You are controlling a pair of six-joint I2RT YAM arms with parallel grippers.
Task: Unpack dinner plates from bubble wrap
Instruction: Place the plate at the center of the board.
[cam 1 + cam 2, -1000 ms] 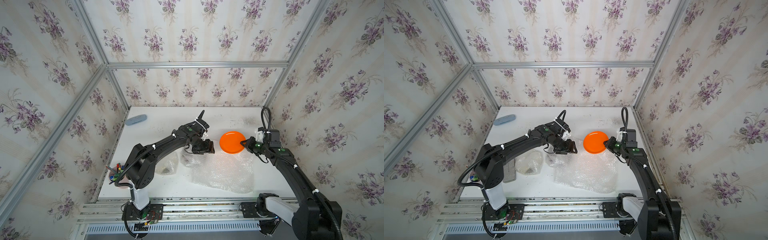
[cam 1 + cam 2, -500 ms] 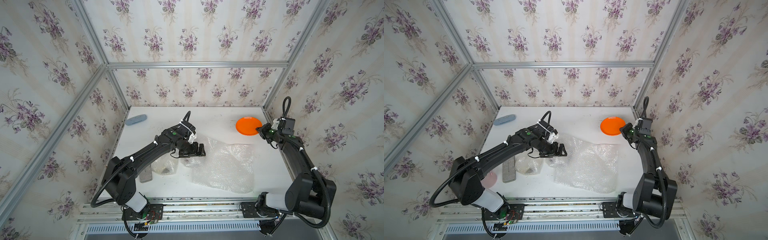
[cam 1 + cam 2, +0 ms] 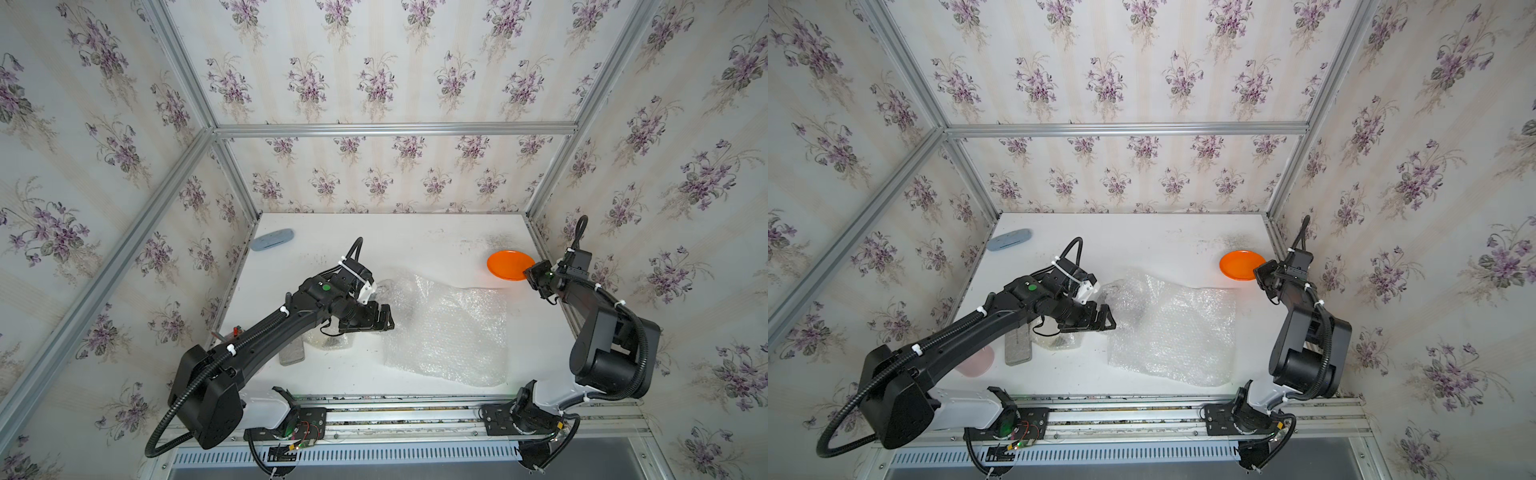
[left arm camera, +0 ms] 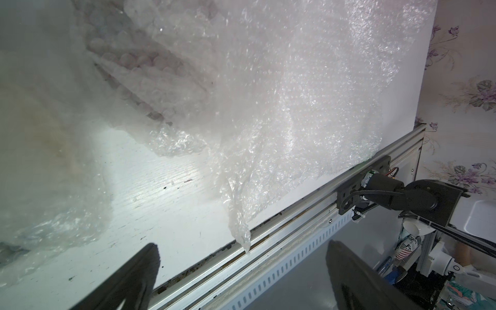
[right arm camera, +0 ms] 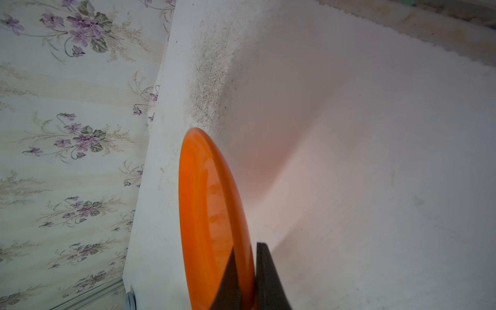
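We see pale blue oval thing [image 3: 272, 240] at far left corner of white counter [image 3: 415, 245]. Grey flat slab [image 3: 1018, 344] near front left. Purple flower paper [image 3: 374, 79] on walls.

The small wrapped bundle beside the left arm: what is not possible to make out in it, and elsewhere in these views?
Wrapped bundle, both top views: wrap and the left arm hide its contents.
Pink round thing, a top view: left arm covers most of it.
Orange plate, right wrist view: near rim hidden by the right gripper and the picture edge.
Bubble wrap, left wrist view: blurred near the lens.
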